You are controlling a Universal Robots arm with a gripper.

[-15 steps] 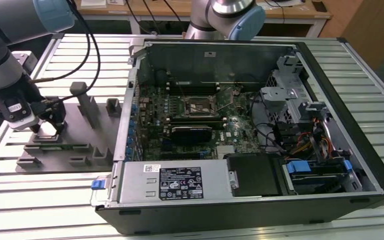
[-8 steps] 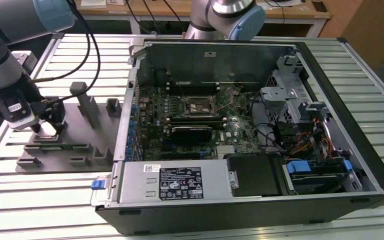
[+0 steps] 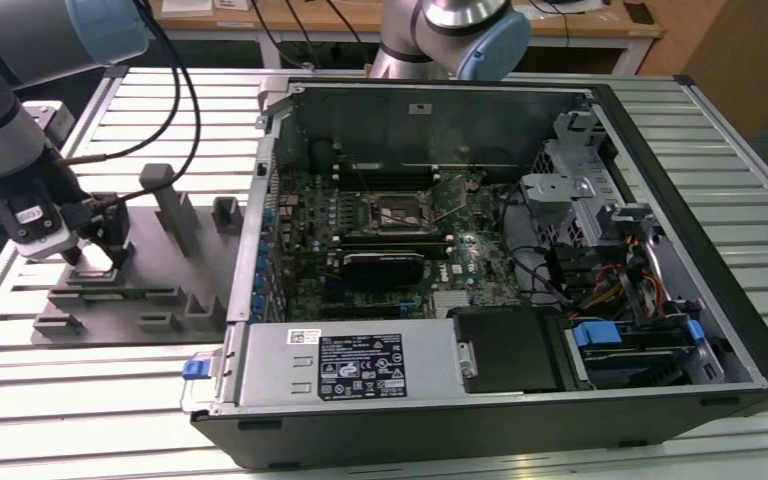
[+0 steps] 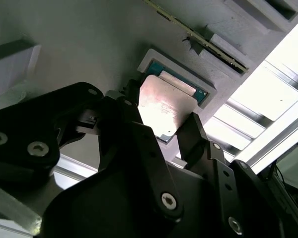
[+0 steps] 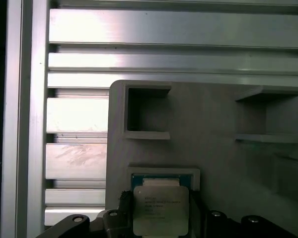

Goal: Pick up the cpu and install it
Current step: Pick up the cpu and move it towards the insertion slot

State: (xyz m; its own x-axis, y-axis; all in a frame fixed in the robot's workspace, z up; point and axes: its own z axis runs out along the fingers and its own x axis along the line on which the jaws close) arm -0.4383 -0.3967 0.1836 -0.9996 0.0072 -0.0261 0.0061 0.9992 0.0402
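At one edge of the grey tray [image 5: 213, 119], the cpu [image 5: 160, 210] lies flat in its recess with the gripper [image 4: 163, 118] set around it; whether it clamps yet, I cannot tell. It is probably light, stiff, slick-lidded and fragile underneath, so take it by opposite side edges.

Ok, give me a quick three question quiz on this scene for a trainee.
1. True or false: the cpu already sits in the motherboard socket.
2. The gripper hovers over: A the grey tray, B the power supply, C the drive cage.
3. Fill in: in the exterior view, the open computer case lies to the grey tray's ____.
Key: 1 false, the cpu is at its recess in the grey tray; 2 A; 3 right.
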